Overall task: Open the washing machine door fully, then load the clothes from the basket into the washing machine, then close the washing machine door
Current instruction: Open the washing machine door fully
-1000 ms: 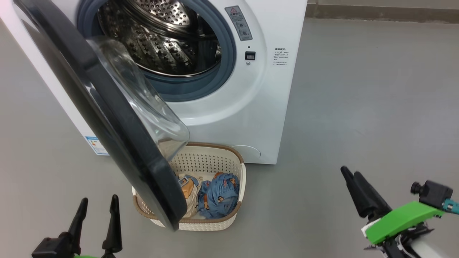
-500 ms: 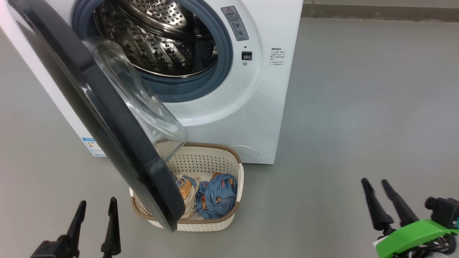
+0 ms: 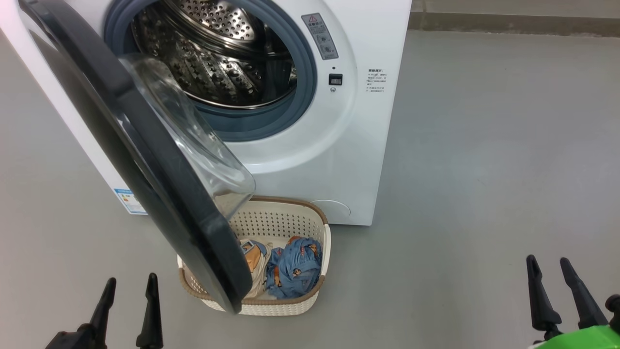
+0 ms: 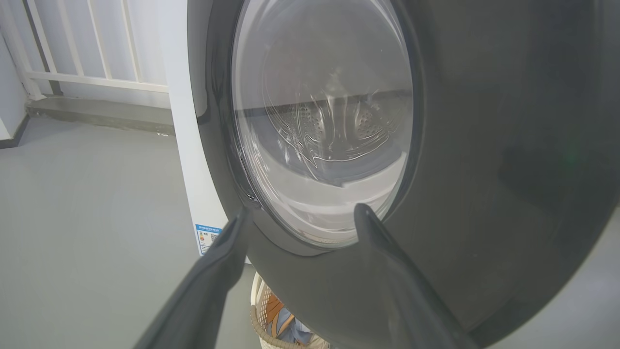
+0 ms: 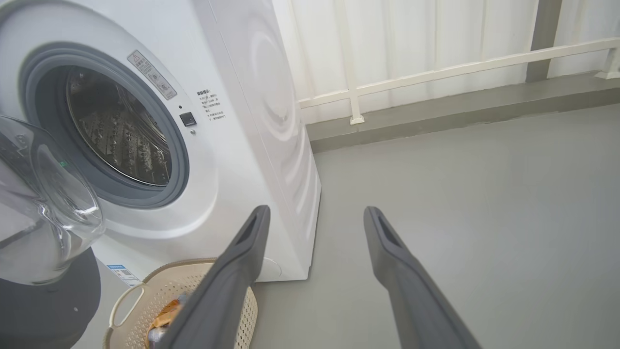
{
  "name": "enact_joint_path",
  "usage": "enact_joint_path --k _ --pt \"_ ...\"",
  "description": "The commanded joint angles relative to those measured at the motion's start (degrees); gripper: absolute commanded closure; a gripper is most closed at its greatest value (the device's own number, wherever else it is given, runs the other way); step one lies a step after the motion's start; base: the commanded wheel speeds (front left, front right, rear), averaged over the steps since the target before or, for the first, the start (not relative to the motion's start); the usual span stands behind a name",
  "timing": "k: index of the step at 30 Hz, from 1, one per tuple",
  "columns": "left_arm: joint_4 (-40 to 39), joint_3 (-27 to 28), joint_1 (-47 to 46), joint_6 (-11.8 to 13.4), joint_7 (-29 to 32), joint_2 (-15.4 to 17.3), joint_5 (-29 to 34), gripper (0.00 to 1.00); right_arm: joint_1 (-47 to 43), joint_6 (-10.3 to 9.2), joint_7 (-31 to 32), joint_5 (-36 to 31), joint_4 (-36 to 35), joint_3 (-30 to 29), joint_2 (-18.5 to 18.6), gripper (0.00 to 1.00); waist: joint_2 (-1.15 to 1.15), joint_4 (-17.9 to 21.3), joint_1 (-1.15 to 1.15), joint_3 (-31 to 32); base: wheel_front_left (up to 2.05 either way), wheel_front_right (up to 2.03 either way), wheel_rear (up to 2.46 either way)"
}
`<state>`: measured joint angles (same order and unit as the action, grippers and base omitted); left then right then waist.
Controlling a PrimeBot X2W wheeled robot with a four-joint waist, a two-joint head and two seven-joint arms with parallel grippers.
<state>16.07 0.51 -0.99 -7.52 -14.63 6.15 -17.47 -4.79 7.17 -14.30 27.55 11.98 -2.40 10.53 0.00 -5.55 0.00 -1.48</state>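
In the head view, the washing machine door (image 3: pixel 145 160) stands partway open across the left of the frame. Its lower edge hangs over the basket (image 3: pixel 276 220) at lower centre, where the clothes (image 3: pixel 295 266) lie bunched. The washing machine (image 3: pixel 339 145) fills the top. The left gripper (image 3: pixel 132 278) at lower left and the right gripper (image 3: pixel 548 259) at lower right are both spread wide, empty and clear of everything. In the left wrist view the parted fingers (image 4: pixel 213 271) frame the bottom of the porthole (image 4: pixel 319 121) on the door's outer face, apparently without touching it. That door looks stiff and weighty, its glossy rim (image 4: pixel 484 169) slippery; I'd hook or push the rim's free edge, never the glass. In the right wrist view the open fingers (image 5: pixel 411 291) point over bare floor (image 5: pixel 484 194), with machine and basket at left.
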Motion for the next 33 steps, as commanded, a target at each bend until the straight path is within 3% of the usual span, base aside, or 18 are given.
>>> enact_joint_path --k 1,13,14,15,16,20,25,29,33 --pt "-1.8 2.0 -1.1 0.0 -0.4 0.7 0.6 0.00 -0.1 0.32 -0.7 -1.6 -1.1 0.4 0.6 0.00 0.00 -0.1 0.00 -0.1 0.00 0.00 0.00" --pt "-3.4 1.6 -2.0 0.0 -0.4 0.8 -0.7 0.00 -0.4 0.32 -0.7 -3.9 -0.9 0.4 -0.5 0.00 0.00 -0.4 0.00 -0.3 0.00 0.00 0.00" --pt "-4.3 1.6 -2.4 0.0 -0.4 0.9 -0.9 0.45 -0.4 0.32 -0.7 -3.9 -0.9 0.4 -0.5 0.00 0.00 -0.4 0.00 -0.2 0.00 0.00 0.00" --pt "-5.4 1.9 -2.7 0.0 -0.4 0.9 -1.2 0.69 -0.4 0.32 -0.7 -3.9 -0.9 0.5 -0.5 0.00 0.00 -0.5 0.00 -0.2 0.00 0.00 0.00" --pt "-6.7 2.2 -2.9 0.0 -0.4 0.8 -1.3 1.00 -0.4 0.32 -0.7 -4.0 -1.0 0.5 -0.4 0.00 0.00 -0.5 0.00 -0.1 0.00 0.00 0.00" --pt "-12.6 3.0 -3.7 0.0 -0.4 0.5 -1.1 1.00 -0.5 0.32 -0.7 -4.0 -1.1 0.6 -0.3 0.00 0.00 -0.6 0.00 0.1 0.00 0.00 0.00" --pt "-26.2 2.4 -4.4 0.2 -0.4 -1.0 -0.3 1.00 -0.8 0.32 -0.7 -4.3 -1.5 0.7 -0.1 0.00 0.00 -0.7 0.00 0.5 0.00 0.00 0.00" --pt "-36.2 -2.4 -4.1 0.2 1.8 -1.8 -0.3 1.00 -0.9 0.32 -0.7 -5.0 -1.7 1.1 0.4 0.00 0.00 -0.7 0.00 0.4 0.00 0.00 0.00" --pt "-41.0 -10.8 -3.5 0.2 6.3 -2.4 -0.2 1.00 -0.8 0.32 -0.7 -5.3 -1.9 1.0 0.3 0.00 0.00 -0.7 0.00 0.1 0.00 0.00 0.00"
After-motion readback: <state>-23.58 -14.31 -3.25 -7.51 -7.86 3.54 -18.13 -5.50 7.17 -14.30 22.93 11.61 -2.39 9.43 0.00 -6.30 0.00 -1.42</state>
